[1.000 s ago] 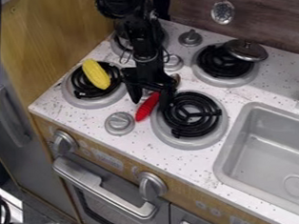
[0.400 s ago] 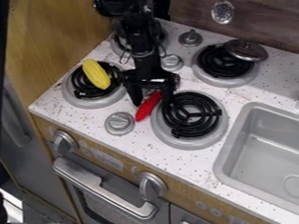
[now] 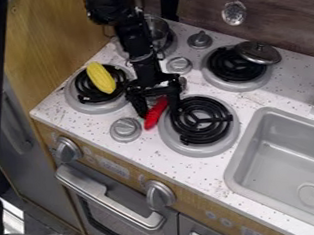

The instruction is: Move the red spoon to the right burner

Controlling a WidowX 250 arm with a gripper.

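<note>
Spoon (image 3: 152, 121), red, on the counter (image 3: 87, 125) btwn the front L burner (image 3: 99, 107) & front R burner (image 3: 203, 150), just beside the R one's rim. Lies at a slant, lower end toward the front edge; upper end is partly hidden under the gripper (image 3: 159, 111). Gripper hangs over it, fingers spread apart, one each side of the spoon, R-hand finger by the front R burner's coils. Red end pokes out past the fingertips, toward the front. Can't tell if either finger touches it.

Knob (image 3: 125, 130) just L of & below the spoon. Yellow corn (image 3: 102, 78) on the front L burner. Metal pot (image 3: 157, 29) on the back L burner, partly behind the arm. Lid (image 3: 258, 52) tilted on the back R burner. Sink (image 3: 233, 171) to the R; slotted ladle (image 3: 234, 13) hangs at the back wall.
</note>
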